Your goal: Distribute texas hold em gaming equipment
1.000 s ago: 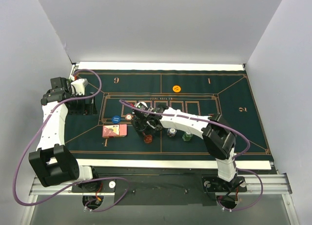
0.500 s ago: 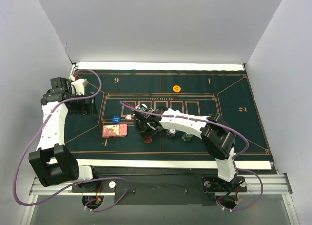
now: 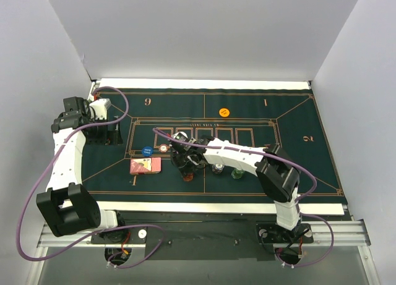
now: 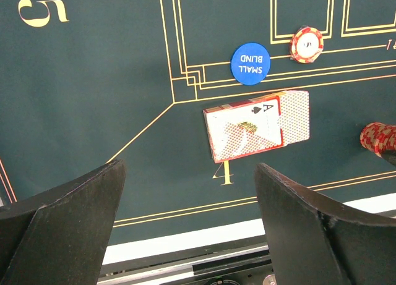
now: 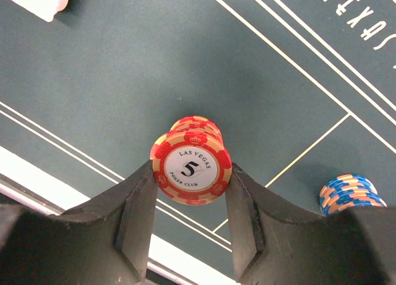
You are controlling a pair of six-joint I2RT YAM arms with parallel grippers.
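My right gripper [image 3: 185,163] is shut on a red "5" poker chip [image 5: 192,169], held flat just above a red chip stack [image 5: 197,124] on the green mat. That stack shows in the top view [image 3: 187,175], with a blue-and-white stack [image 3: 218,168] and a green stack [image 3: 237,172] to its right. Red-backed playing cards [image 3: 145,165] lie to the left, an ace face up on them [image 4: 257,124]. A blue "small blind" disc [image 4: 250,63] and a single red chip [image 4: 306,44] lie beyond them. An orange disc [image 3: 224,112] sits farther back. My left gripper [image 3: 102,131] is open and empty at the mat's left edge.
The felt mat [image 3: 297,149] has gold lines and numbers, with a white border strip [image 3: 247,208] along its near edge. White walls close in the back and both sides. The blue-and-white stack [image 5: 346,192] sits just right of my right fingers.
My right gripper has shifted a little toward the near edge, with the red chip, over the red stack. The left arm has not moved.
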